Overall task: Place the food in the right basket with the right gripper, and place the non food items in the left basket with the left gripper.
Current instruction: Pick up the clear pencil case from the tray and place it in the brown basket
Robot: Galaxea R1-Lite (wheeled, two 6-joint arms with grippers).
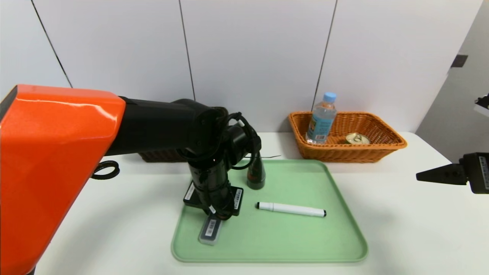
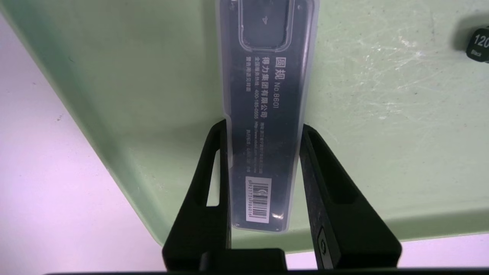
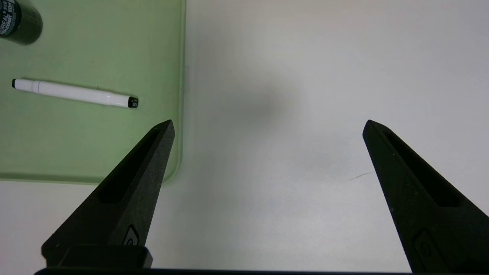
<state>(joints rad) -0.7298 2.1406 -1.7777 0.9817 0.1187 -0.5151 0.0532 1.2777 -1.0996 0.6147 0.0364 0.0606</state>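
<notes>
Clock directions are read in the head view from the middle of the light green, round-cornered plastic tray [image 1: 305,240], with twelve pointing away from the robot. The left arm [image 1: 160,124], orange-red on its upper section and black beyond, enters from nine o'clock, runs across above the desk [image 1: 412,229], then bends sharply at the wrist so that the left hand [image 2: 264,124] points steeply down into the tray.

The left hand is narrowed on a flat, dark grey case with a translucent plastic rim [image 2: 263,145], a finger against each long side. The case lies at eight o'clock in the tray, its barcode end toward the near rim. The hand's own black housing with white labels [image 1: 237,196] shows partly behind the wrist.

A slim white marker with black ends [image 1: 292,209] lies near the tray's middle, and a dark bottle [image 1: 256,175] stands at eleven o'clock. Beyond the tray at one o'clock, the brown woven right basket [image 1: 344,154] holds a clear bottle with blue cap and label [image 1: 321,120] and a low round metal can [image 1: 357,138]. The brown left basket [image 1: 162,156], at ten o'clock, is mostly hidden behind the arm.

The right hand [image 3: 270,122] hangs over the desk at two o'clock, fingers spread wide around nothing.
</notes>
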